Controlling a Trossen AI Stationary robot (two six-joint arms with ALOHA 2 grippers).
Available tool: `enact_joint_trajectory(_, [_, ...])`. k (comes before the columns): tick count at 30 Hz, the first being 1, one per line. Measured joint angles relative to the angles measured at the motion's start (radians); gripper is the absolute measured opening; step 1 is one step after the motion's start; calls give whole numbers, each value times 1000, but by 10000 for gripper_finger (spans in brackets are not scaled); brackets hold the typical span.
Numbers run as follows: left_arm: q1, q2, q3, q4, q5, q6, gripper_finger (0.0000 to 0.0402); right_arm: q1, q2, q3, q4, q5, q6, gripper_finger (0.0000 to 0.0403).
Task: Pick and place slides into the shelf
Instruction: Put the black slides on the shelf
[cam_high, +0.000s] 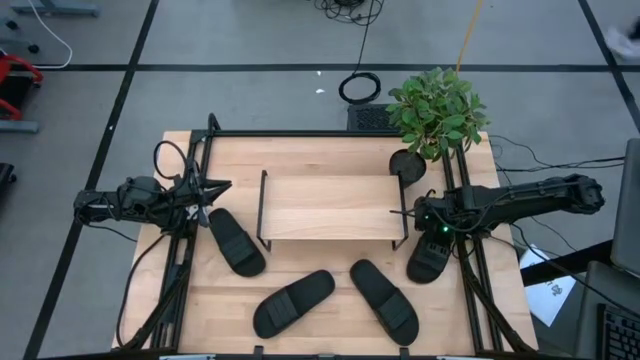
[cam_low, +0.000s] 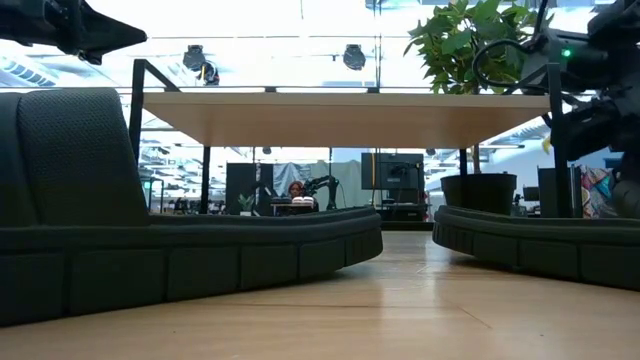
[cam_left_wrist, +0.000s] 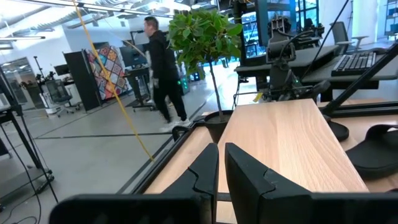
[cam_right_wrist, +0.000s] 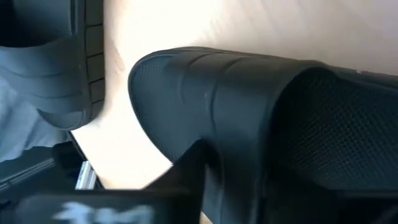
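Several black slides lie flat on their soles on the wooden table: one left of the shelf (cam_high: 236, 243), two near the front edge (cam_high: 293, 303) (cam_high: 384, 300), and one right of the shelf (cam_high: 432, 262). The shelf (cam_high: 328, 205) stands mid-table, its light top board bare. My right gripper (cam_high: 428, 230) slants down onto the front end of the right slide (cam_right_wrist: 205, 93) and is closing on it. At the table's left edge my left gripper (cam_high: 207, 190) hangs level above the table, shut, holding nothing (cam_left_wrist: 221, 174). My right gripper comes at the right slide from above, slanting down, at its strap (cam_right_wrist: 311, 124) near the front end. One finger (cam_right_wrist: 189, 171) lies against the strap's edge; the strap hides the other finger. The slide's sole rests on the table.
A potted plant (cam_high: 437, 110) stands at the shelf's far right corner, close to my right arm. Black frame rails (cam_high: 180, 270) run along the table's left and right sides. A person (cam_left_wrist: 163, 68) walks in the room beyond the table.
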Motion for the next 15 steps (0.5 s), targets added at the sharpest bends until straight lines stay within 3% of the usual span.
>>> enact_joint_trajectory(3, [0,0,0,0,0,0,37,0,-9,19,-2,-5,3,12])
enact_joint_trajectory(8, [0,0,0,0,0,0,37,5,-18,72,-24,-28,3,6])
enact_joint_trajectory(15, [0,0,0,0,-1,0,37,8,-20,236,-194,22,2,3])
